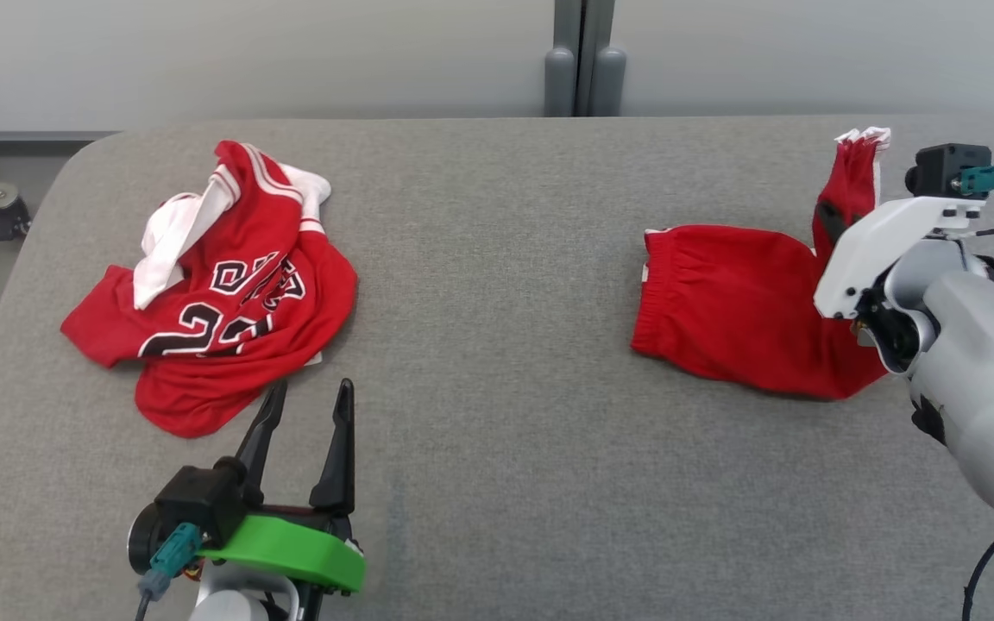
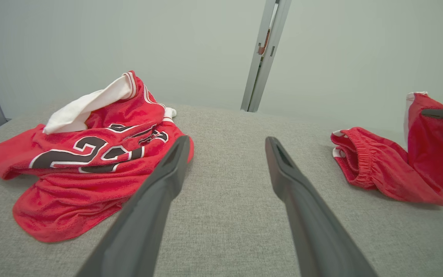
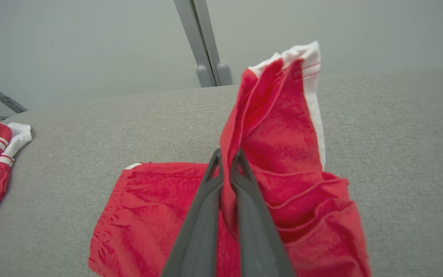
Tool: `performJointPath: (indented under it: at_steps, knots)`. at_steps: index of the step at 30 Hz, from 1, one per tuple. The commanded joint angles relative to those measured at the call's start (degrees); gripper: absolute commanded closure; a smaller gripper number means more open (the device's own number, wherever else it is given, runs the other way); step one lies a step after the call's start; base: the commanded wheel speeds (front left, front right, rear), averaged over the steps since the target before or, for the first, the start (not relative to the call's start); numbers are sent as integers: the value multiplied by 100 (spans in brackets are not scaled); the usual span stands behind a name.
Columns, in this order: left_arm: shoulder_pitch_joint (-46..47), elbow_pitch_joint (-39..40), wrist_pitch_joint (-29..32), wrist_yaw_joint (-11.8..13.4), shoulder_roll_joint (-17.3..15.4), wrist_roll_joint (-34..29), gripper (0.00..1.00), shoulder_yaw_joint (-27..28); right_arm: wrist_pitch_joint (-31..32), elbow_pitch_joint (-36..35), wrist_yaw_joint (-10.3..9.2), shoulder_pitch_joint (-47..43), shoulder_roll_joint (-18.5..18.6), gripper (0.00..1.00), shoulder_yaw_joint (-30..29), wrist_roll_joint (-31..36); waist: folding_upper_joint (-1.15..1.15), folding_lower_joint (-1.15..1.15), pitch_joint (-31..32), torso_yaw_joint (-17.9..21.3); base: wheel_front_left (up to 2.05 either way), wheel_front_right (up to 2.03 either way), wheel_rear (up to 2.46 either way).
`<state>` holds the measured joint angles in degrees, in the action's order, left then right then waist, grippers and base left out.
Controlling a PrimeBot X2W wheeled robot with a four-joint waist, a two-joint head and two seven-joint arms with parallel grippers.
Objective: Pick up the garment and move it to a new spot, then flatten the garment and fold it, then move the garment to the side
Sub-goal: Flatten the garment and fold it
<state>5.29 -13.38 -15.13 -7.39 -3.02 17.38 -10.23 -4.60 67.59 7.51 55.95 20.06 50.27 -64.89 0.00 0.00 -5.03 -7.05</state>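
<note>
Head view: jersey [image 1: 221, 285] crumpled, well apart.
Shorts [image 1: 739, 302]: lie left-right, one leg upright.
Right gripper [image 3: 227, 156]: clamps shorts.
Left gripper [image 1: 311, 392]: apart.

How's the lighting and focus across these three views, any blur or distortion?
Head view: soft, even light, faint shadow under the jersey. Left wrist view: wide-angle stretch makes the left tool loom large. Right wrist view: shorts sharp up top, blurred lower right.
</note>
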Motion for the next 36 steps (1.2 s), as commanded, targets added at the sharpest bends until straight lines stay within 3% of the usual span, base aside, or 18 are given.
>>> performJointPath:
  at_steps: [1,8,15,16,17,18,24,31,36]
  knots:
    - [6,-17,-1,-17,0,28,0,-5,42,48,-4,73,-78,100,31,48,0,0,-49,-215,0,0,0]
    - [70,-55,-1,-18,8,123,0,-42,319,234,-4,126,-451,100,237,149,0,0,-121,-576,0,0,0]
    - [97,-55,-1,-18,11,187,0,-56,233,335,-4,-9,-725,100,333,172,0,0,-166,-618,0,0,0]
    - [102,-64,-1,-18,11,191,0,-61,221,348,-4,-28,-749,68,336,164,0,0,-166,-605,0,0,0]
    - [106,-77,-1,-18,11,193,0,-64,202,361,-4,-53,-783,8,339,152,0,0,-162,-584,0,0,0]
    - [105,-84,-1,-18,11,193,0,-64,183,356,-4,-69,-814,0,330,126,0,0,-154,-561,0,0,0]
    - [16,-110,0,-18,8,156,0,-6,-365,-323,-4,-232,-750,0,226,-94,0,0,-13,-364,0,0,0]
    - [-164,-86,-1,-19,8,77,0,48,-1022,-1359,-5,-497,-90,0,-45,-182,0,0,203,16,0,0,0]
    - [-203,-44,-1,-19,7,68,0,35,-1060,-1549,-5,-805,438,0,-734,43,0,0,259,167,0,0,0]
